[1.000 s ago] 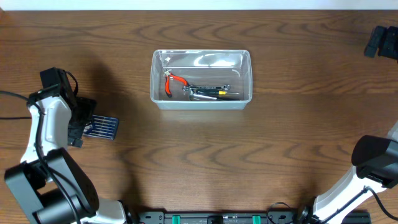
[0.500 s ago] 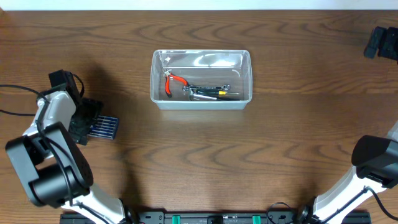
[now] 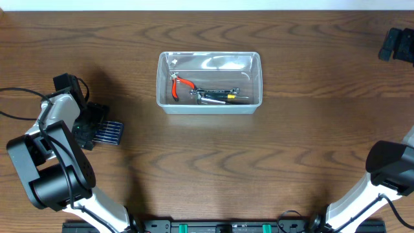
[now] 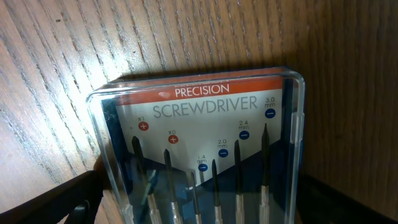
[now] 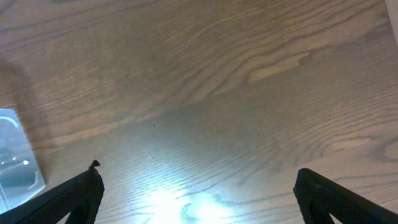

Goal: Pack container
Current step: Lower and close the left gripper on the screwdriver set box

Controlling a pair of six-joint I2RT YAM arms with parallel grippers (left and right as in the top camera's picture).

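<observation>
Overhead looks straight down; left wrist close on screwdriver case [image 4: 199, 155] — right wrist high over table [image 5: 217, 93], container [image 5: 18, 162] edge shared.

The container [image 3: 209, 81] stands at mid-width toward the far edge of the table [image 3: 213, 175]. Its low walls bar sideways entry; the top is open. Inside, red-handled pliers [image 3: 181, 86] and a screwdriver [image 3: 217, 97] fill the near half. Near the left edge, the precision screwdriver case [image 3: 108, 133] lies flat, and the left gripper [image 3: 87, 126] straddles its left end with jaws spread. Bare wood runs between case and container. The right gripper [image 3: 396, 44] occupies the far right corner.
</observation>
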